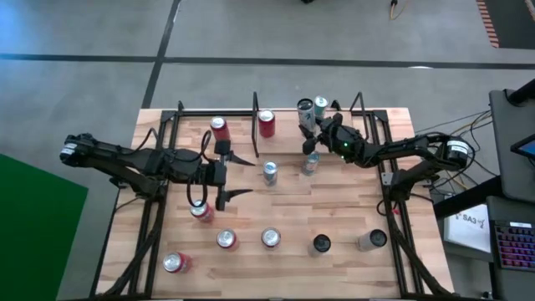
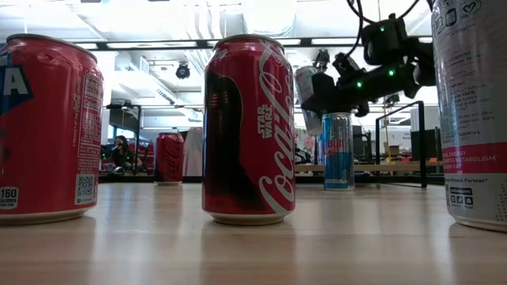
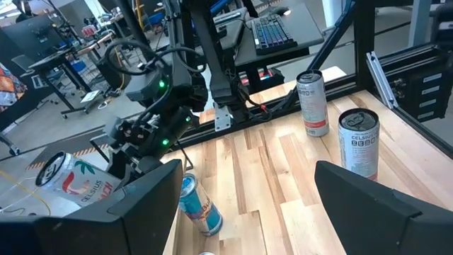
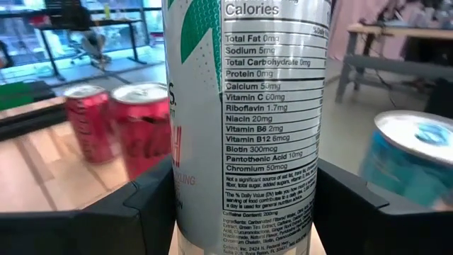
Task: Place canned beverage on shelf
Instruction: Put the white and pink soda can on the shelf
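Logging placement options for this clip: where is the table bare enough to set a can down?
Bare wood runs between the two middle cans and the front row, from the left gripper to the right table edge. The back is crowded: two red cans, the silver can held in the right gripper fingers, another behind it.

1. The place looks like a robotics lab or open workshop.
2. A plank tabletop (image 1: 276, 213) stands on a bare concrete floor (image 1: 251, 50).
3. Long ceiling lights (image 2: 150, 45), desks, a keyboard (image 3: 272, 32) and a seated person (image 2: 120, 152) show behind.
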Motion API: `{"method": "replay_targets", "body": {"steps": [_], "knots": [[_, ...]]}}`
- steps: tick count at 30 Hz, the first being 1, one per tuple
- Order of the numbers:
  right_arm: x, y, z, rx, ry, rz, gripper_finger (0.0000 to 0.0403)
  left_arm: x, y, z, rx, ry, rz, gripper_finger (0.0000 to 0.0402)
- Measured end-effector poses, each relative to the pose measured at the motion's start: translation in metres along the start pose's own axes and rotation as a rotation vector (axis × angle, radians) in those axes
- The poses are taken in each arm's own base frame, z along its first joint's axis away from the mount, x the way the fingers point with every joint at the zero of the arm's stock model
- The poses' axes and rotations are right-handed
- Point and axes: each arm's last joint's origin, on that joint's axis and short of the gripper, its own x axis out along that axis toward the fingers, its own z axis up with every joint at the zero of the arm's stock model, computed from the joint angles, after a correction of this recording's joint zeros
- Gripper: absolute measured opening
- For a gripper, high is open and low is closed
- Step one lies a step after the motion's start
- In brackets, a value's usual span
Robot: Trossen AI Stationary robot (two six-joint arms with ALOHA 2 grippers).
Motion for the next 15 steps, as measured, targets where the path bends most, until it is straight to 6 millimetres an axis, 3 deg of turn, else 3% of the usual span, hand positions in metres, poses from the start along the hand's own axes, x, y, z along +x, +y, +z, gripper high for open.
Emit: {"method": "replay_targets", "body": {"steps": [15], "knots": [[-0.005, -0.012, -0.012, -0.049, 0.018, -0.024, 0.0246, 0.000, 0.000, -0.001, 0.002, 0.008, -0.002, 0.0307]]}}
